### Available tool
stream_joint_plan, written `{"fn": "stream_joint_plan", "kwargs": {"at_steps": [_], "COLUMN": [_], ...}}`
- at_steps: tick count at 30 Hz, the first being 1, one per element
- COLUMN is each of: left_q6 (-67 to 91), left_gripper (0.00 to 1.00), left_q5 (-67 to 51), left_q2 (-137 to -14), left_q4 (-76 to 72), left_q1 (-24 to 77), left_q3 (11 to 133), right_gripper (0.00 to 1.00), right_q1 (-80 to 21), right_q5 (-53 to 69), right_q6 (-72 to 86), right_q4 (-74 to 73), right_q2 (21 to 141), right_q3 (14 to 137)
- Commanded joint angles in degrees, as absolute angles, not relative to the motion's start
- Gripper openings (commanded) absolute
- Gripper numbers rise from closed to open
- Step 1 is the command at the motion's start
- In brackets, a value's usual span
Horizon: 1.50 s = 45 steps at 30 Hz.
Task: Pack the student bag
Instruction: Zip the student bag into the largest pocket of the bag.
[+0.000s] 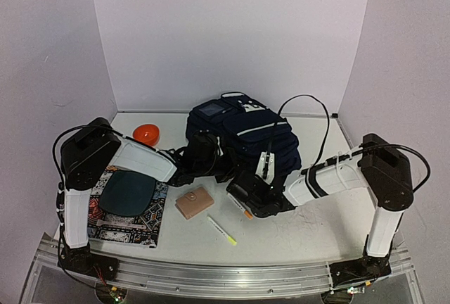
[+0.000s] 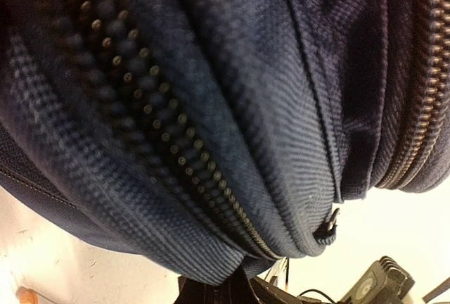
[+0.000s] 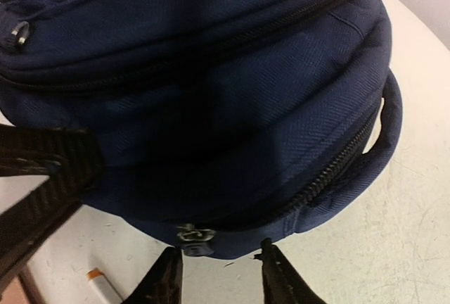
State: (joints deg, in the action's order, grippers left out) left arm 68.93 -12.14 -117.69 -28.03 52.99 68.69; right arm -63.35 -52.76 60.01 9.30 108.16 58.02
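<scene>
The student bag (image 1: 242, 135), navy with pale stripes, lies at the middle back of the table. My left gripper (image 1: 211, 155) is pressed against its lower left side. In the left wrist view the bag's weave and a zipper (image 2: 176, 149) fill the frame, and the dark fingers (image 2: 239, 288) are shut on a fold of its fabric. My right gripper (image 1: 245, 177) sits at the bag's near edge. In the right wrist view its gripper (image 3: 219, 251) is open, with a metal zipper pull (image 3: 190, 237) just ahead of the left fingertip. Nothing lies between the fingers.
An orange bowl (image 1: 147, 134) stands left of the bag. A dark oval plate (image 1: 127, 193) rests on a patterned cloth (image 1: 130, 223) at the left front. A tan wallet (image 1: 193, 202), an orange-tipped marker (image 1: 240, 205) (image 3: 102, 284) and a yellow pen (image 1: 222, 231) lie in front.
</scene>
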Motion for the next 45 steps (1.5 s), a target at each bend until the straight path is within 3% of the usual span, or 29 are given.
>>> {"fn": "stream_joint_plan", "kwargs": {"at_steps": [1, 7, 12, 17, 25, 30, 40, 45], "left_q6": [68.64, 68.99, 69.59, 70.48, 73.04, 73.72, 75.14, 75.30], "left_gripper": [0.00, 0.00, 0.00, 0.00, 0.00, 0.00, 0.00, 0.00], "left_q5": [-14.35, -13.87, -12.54, -11.96, -11.08, -10.87, -10.64, -10.63], "left_q2": [-114.88, -115.70, -116.26, -116.83, -117.56, -117.95, -118.22, -117.90], "left_q4": [-28.57, -28.57, -28.61, -28.66, -28.65, -28.65, -28.65, -28.65], "left_q1": [55.02, 55.02, 55.10, 55.11, 55.29, 55.45, 55.84, 56.12], "left_q3": [71.21, 71.20, 71.64, 72.54, 73.35, 74.47, 75.04, 75.23], "right_gripper": [0.32, 0.15, 0.01, 0.00, 0.36, 0.45, 0.50, 0.38], "right_q1": [-62.77, -62.09, -61.26, -61.01, -61.08, -61.00, -60.82, -59.13], "right_q5": [-57.92, -56.96, -49.74, -43.53, -42.85, -44.18, -49.29, -50.35], "right_q6": [66.25, 63.52, 50.33, 41.15, 39.29, 37.70, 42.32, 44.63], "right_q4": [4.04, 5.26, 21.78, 26.69, 28.99, 28.86, 24.43, 23.39], "right_q2": [107.57, 101.21, 91.85, 89.18, 93.65, 97.58, 103.62, 104.49], "right_q3": [58.04, 51.70, 39.58, 37.98, 42.86, 47.91, 53.17, 53.18]}}
